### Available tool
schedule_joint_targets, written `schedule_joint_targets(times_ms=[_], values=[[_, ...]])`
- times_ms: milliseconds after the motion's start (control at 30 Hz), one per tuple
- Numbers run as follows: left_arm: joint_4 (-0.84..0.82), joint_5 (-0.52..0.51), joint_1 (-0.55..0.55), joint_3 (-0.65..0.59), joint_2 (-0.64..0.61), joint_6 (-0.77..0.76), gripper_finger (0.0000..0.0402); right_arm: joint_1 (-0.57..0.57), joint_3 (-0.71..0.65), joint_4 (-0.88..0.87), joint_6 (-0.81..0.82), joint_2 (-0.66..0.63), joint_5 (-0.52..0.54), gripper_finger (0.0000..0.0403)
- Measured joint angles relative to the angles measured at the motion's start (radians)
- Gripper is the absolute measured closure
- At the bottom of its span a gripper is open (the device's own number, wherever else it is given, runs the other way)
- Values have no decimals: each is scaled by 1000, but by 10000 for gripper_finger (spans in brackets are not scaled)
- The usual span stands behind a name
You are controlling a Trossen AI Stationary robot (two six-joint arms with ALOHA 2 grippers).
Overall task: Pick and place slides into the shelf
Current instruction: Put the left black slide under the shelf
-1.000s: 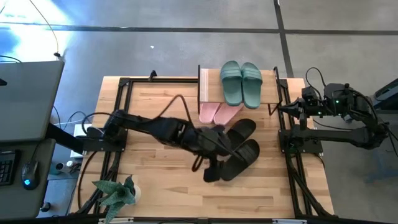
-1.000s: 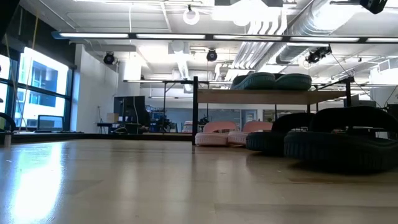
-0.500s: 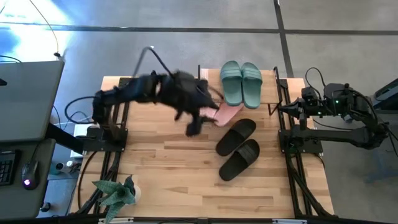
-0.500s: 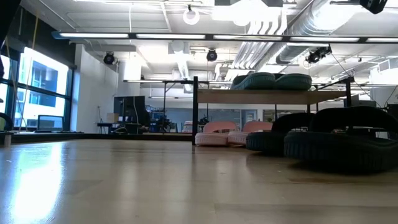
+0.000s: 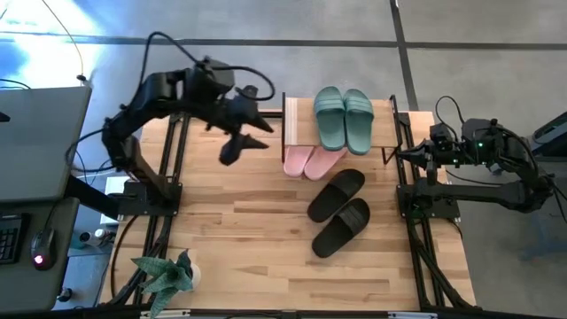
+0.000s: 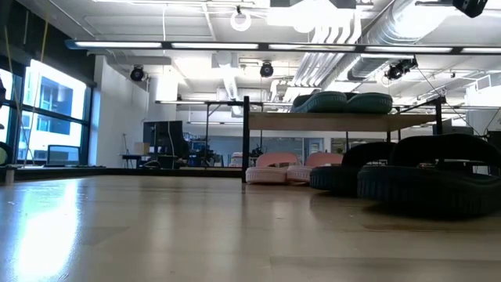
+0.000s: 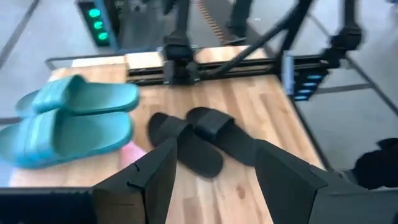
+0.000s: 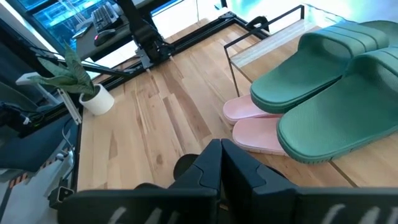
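The left gripper (image 5: 237, 142) hung with fingers spread and empty, left of the shelf (image 5: 291, 124), well apart from the 2 black slides (image 5: 338, 213) on the table. The 2 green slides (image 5: 344, 118) lay on the shelf's top, the 2 pink slides (image 5: 311, 161) beneath. The right gripper (image 8: 221, 163) sat pressed together at the table's right edge.

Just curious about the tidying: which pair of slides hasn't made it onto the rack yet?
The black slides: they lie on the bare tabletop in front of the shelf. The green pair sits on its top board, the pink pair underneath.
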Motion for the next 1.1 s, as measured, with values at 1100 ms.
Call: schedule_joint_targets(times_ms=[1100], values=[[982, -314, 0, -1542, -1231, -587, 204, 0, 0, 0, 0, 0, 0, 401]])
